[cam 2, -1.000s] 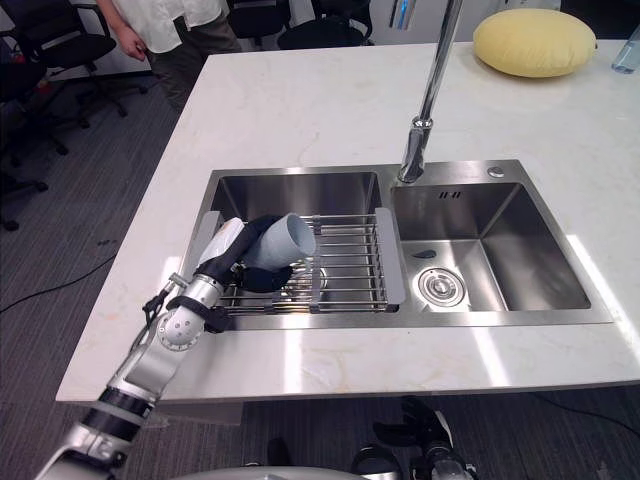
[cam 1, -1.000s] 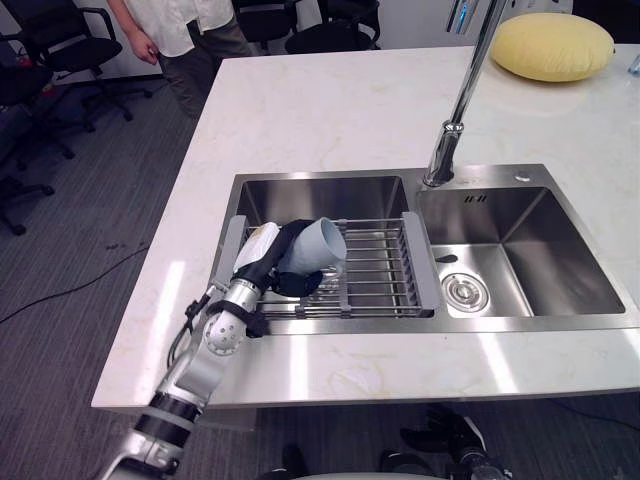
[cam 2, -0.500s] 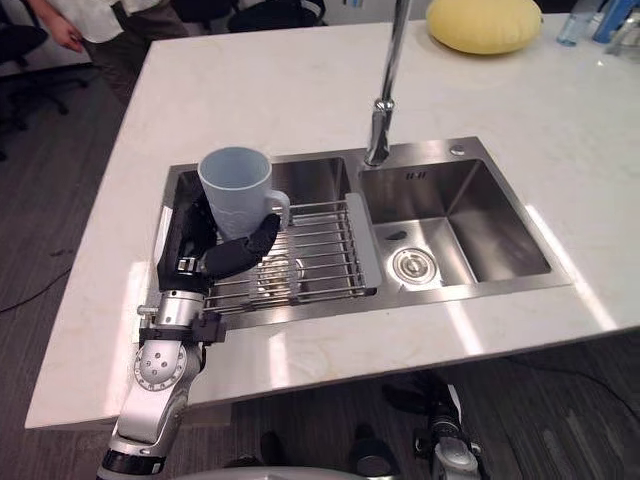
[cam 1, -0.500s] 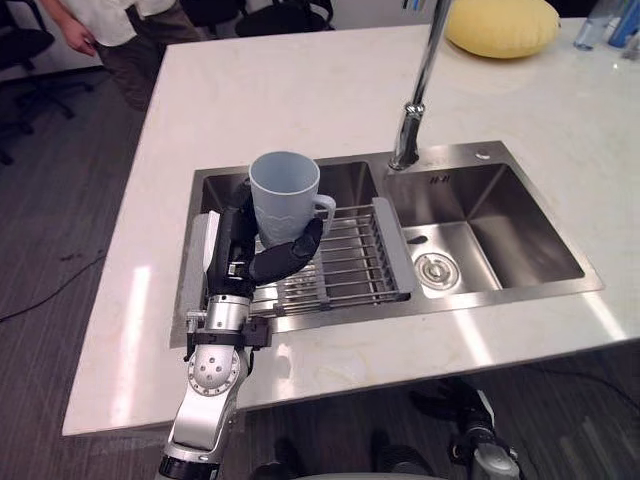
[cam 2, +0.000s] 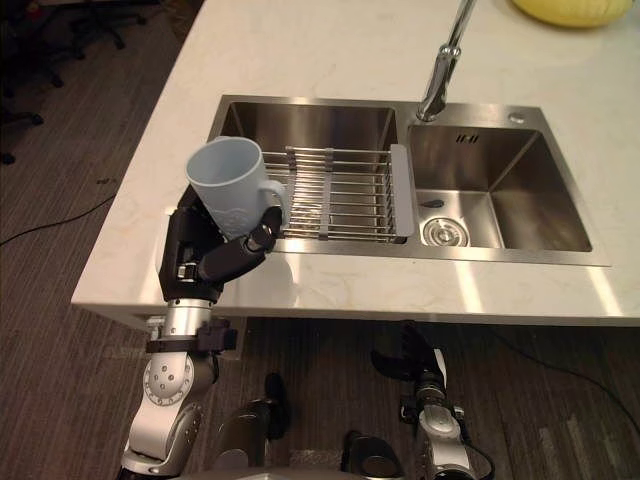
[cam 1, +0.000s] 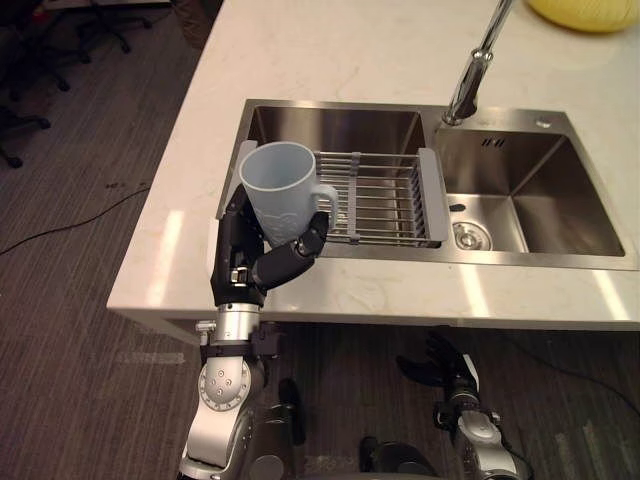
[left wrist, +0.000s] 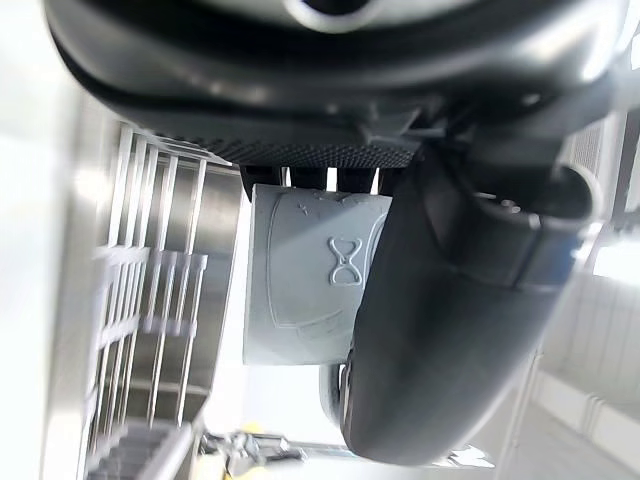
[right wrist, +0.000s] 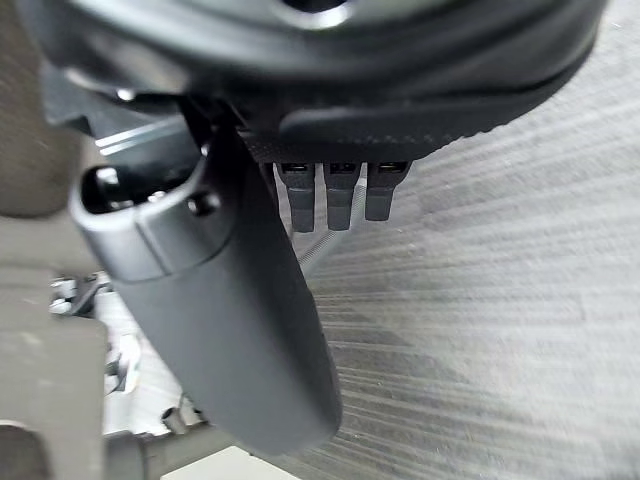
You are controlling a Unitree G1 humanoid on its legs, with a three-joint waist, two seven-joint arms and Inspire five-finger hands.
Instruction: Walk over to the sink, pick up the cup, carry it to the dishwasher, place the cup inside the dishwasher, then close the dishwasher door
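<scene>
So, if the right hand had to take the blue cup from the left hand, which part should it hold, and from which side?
Probably the handle, coming from the robot's right. The cup stands upright in the left hand, which wraps its lower body, while the handle juts out free toward the right.

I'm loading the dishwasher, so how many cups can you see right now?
1: the pale blue handled cup, upright in the left hand, above the white counter. More could hide under the metal wire rack.
</scene>
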